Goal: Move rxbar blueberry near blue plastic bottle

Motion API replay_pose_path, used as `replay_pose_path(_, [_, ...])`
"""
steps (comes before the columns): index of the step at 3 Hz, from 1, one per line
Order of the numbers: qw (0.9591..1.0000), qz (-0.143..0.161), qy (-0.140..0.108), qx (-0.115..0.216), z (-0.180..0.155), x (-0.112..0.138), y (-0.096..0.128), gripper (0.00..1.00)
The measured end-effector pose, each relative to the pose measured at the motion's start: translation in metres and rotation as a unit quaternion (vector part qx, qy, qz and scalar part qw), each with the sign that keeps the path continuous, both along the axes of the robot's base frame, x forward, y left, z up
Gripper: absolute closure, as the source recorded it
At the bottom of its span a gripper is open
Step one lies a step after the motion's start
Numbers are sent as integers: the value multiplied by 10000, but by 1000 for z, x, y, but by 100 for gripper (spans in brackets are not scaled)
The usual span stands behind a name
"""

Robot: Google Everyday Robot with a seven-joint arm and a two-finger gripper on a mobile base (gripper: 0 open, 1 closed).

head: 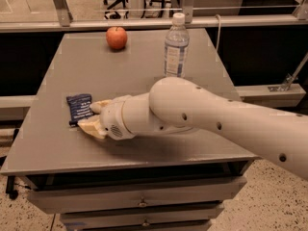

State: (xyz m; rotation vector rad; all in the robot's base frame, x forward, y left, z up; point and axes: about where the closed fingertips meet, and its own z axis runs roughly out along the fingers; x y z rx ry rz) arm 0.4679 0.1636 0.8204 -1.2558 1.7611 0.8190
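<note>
The rxbar blueberry point(79, 107), a flat dark navy bar with white text, is at the left of the grey table point(144, 57). My gripper point(95, 117) is at the bar's right end, with one tan finger above it and one below, shut on it just above the tabletop. The blue plastic bottle point(176, 46), clear with a white cap and a blue-and-white label, stands upright at the back centre-right, far from the bar. My white arm point(207, 114) reaches in from the right.
A red apple point(117, 37) sits at the back of the table, left of the bottle. Drawers point(142, 202) are below the front edge. A metal rail point(144, 23) runs behind the table.
</note>
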Motion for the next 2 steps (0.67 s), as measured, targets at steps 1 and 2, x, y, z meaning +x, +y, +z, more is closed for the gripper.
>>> replay_pose_path(1, [10000, 0, -1, -1, 1, 0, 0, 100])
replay_pose_path(2, [10000, 0, -1, -1, 1, 0, 0, 100])
